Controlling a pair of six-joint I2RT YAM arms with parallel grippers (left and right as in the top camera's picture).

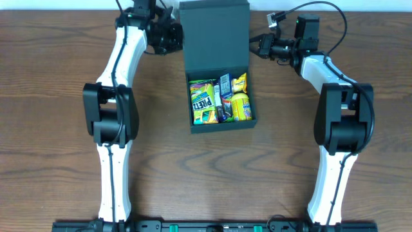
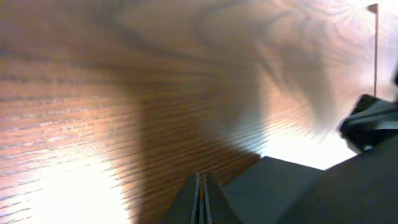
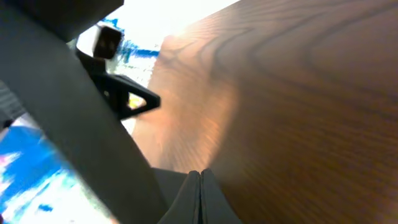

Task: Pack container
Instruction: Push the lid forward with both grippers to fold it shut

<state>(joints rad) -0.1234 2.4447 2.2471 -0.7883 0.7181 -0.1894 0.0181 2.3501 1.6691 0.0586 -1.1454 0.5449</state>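
The container (image 1: 215, 32) is plain matte dark slate grey, lid and walls alike. Inside it lie a bright green packet (image 1: 202, 103) with white and yellow lettering, a blue-and-white packet (image 1: 225, 86) and yellow packets (image 1: 241, 106) with small dark markings. The counter (image 1: 58, 180) is mid-brown wood with fine darker grain lines, and in the wrist views it glares near-white in patches. The left arm (image 1: 112, 161) and right arm (image 1: 331, 174) are white with black joints. The left hand (image 2: 202, 193) and right hand (image 3: 200, 193) are dark grey.
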